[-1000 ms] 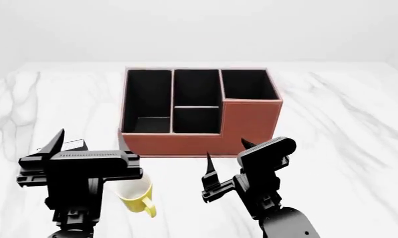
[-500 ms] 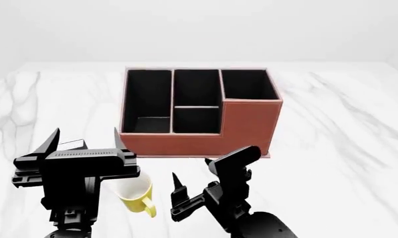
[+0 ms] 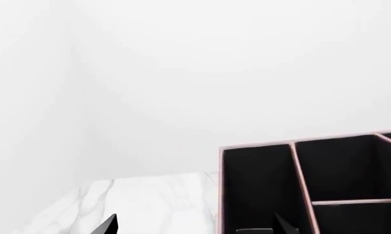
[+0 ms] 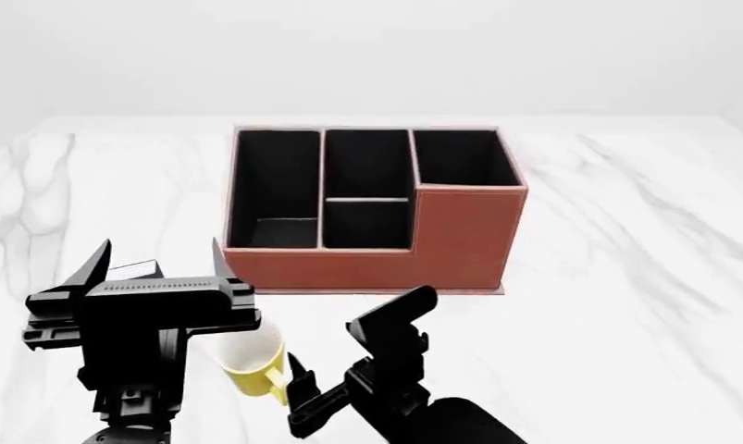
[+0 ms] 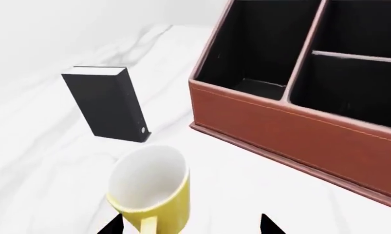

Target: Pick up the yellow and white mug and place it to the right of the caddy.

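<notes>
A yellow and white mug [image 5: 153,187] stands upright on a white marble table [image 4: 618,277], its glossy yellow wall wrapped around a plain white interior and its open mouth turned upward. Its yellow loop handle points back toward the robot, and it sits just ahead of the right gripper [image 5: 190,225], whose two dark fingertips [image 5: 111,226] stand spread wider than the mug with nothing between them. In the head view the right gripper [image 4: 352,356] hovers low over the table, slanted toward the mug [image 4: 253,365], one finger raised beside the cup and the other tip near the handle; contact cannot be made out.

Beyond the mug from that gripper stands the reddish-brown caddy [image 5: 299,122], its black-lined compartments open to the camera and one corner section rising above the rest. A small black upright box [image 5: 107,103] with a pale top edge stands on the table on the far side of the mug, apart from the caddy's near corner.

The left gripper [image 4: 149,277] hangs above the table, partly covering the mug in the head view, its pointed fingers parted and empty. From its wrist camera only the two fingertips [image 3: 107,225] show, with the caddy's [image 3: 312,190] dark compartments ahead of them.
</notes>
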